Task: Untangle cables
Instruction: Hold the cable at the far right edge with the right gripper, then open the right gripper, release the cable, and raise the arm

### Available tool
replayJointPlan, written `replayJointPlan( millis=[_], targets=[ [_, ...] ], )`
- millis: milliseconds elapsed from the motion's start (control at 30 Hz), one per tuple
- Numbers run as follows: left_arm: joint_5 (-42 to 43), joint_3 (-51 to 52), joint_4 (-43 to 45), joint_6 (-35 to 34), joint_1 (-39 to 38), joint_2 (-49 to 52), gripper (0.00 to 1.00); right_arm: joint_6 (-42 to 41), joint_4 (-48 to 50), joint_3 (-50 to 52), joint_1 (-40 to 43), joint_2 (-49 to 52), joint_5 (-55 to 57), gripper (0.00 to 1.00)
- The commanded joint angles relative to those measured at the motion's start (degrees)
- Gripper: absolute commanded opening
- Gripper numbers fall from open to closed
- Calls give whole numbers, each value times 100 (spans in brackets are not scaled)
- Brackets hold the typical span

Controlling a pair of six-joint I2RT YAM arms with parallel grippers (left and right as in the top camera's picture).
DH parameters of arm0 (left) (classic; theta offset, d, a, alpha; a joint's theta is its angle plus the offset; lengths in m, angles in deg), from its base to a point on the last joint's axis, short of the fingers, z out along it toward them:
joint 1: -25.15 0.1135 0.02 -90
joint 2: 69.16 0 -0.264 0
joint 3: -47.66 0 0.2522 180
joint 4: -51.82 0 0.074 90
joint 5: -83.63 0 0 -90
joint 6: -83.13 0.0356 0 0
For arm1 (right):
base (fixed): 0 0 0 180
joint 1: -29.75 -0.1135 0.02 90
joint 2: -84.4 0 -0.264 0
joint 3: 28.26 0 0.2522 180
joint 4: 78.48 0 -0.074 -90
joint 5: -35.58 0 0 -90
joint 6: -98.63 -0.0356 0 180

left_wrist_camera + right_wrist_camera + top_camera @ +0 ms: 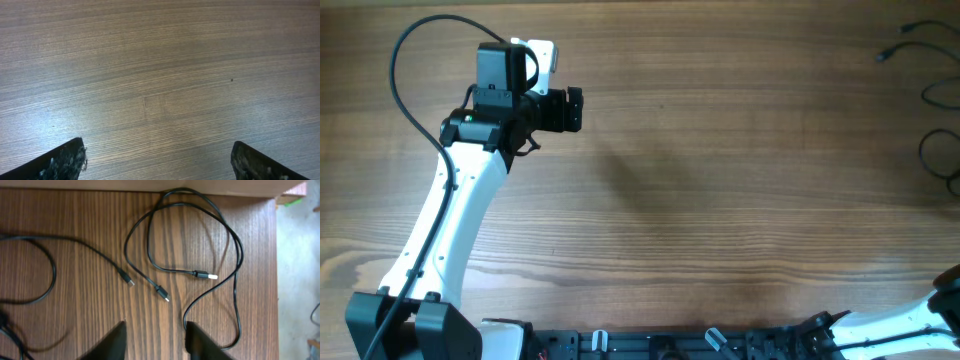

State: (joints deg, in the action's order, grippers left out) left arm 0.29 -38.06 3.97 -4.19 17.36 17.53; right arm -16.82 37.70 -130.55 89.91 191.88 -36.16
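Cables (pixel 199 273), thin and black, lie loose on the wooden table (pixel 75 320) just ahead of your right gripper (pixel 155 330), whose jaws stand partly apart with nothing between them. Nearest its fingers are three small plug ends (pixel 160 290), close together but not touching. Beyond them the cords loop and cross toward the table's far edge. Your left gripper (pixel 157 150) hovers over the tabletop well apart from the cables, jaws wide and empty.

Thin black flexible cables (pixel 172 270), cord count unclear, show three small plug ends (pixel 205 274); two white robot arms (pixel 450 220); one brown wooden desk (pixel 720 200).
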Motion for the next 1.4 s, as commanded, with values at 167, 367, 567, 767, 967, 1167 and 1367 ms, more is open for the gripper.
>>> replayJointPlan(
  millis=[167, 367, 567, 767, 967, 1167, 1367],
  targets=[
    [-55, -26, -2, -20, -26, 33, 95, -24, -39, 46, -9, -15, -168, 61],
    [-57, -26, 0, -17, -24, 33, 96, -162, -184, 46, -120, -422, -201, 61],
    [-57, -26, 2, -15, -24, 33, 96, -219, -496, 46, -299, -946, -208, 61],
    [-111, -26, -37, 9, -24, 33, 94, -326, -890, 46, -358, -1425, -118, 61],
    [-142, -26, -122, 157, -24, 33, 93, -498, -1169, 46, -382, -1888, -11, 61],
    [-140, -26, -105, 157, -22, 33, 95, -457, -1213, 46, -721, -2411, -11, 61],
    [-142, -26, -81, 155, -17, 33, 95, -413, -1355, 46, -1290, -2791, 181, 63]
  ],
)
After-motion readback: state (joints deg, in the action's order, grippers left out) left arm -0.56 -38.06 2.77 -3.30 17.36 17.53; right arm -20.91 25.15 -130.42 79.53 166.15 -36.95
